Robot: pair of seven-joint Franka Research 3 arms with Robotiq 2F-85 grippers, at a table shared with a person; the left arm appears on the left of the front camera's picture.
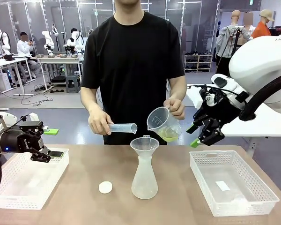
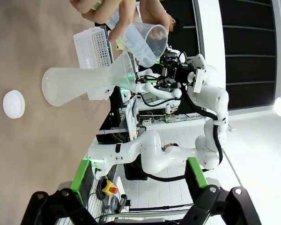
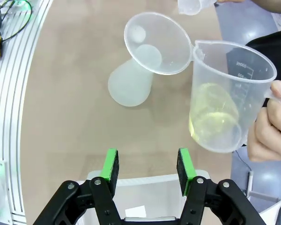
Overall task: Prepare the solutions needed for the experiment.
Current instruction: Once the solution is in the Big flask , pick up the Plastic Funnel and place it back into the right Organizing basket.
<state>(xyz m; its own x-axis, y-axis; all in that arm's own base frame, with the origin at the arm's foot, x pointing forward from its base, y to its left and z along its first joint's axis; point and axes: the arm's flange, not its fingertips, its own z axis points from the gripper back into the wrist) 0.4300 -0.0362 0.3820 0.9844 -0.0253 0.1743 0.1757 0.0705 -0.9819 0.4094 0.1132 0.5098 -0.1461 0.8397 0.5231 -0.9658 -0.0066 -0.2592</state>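
The yellow-green liquid (image 1: 169, 135) sits as a thin layer in the low corner of a clear jug (image 1: 160, 121). The jug is tipped, with its spout toward the funnel. It is up in the air, at 1 o'clock from the funnel (image 1: 144, 144). A person across the desk (image 1: 84, 201) holds the jug's handle with one hand (image 1: 177, 108).

The person's other hand (image 1: 99, 123) holds a clear tube (image 1: 123, 127) lying flat. Its open end is near the funnel, at 10 o'clock from it.

The funnel stands in the neck of a cloudy flask (image 1: 144, 180), upright in the middle of the desk. A small white cap (image 1: 105, 187) lies on the desk at 9 o'clock from the flask.

A white tray (image 1: 203, 187) sits at 3 o'clock from the flask. Another white tray (image 1: 18, 199) sits at 9 o'clock.

The right gripper (image 3: 147, 165) hangs in the air at 3 o'clock from the jug. Its fingers are apart and hold nothing. The left gripper (image 1: 53, 142) is over the far edge of the 9 o'clock tray. Its fingers are spread wide and hold nothing.
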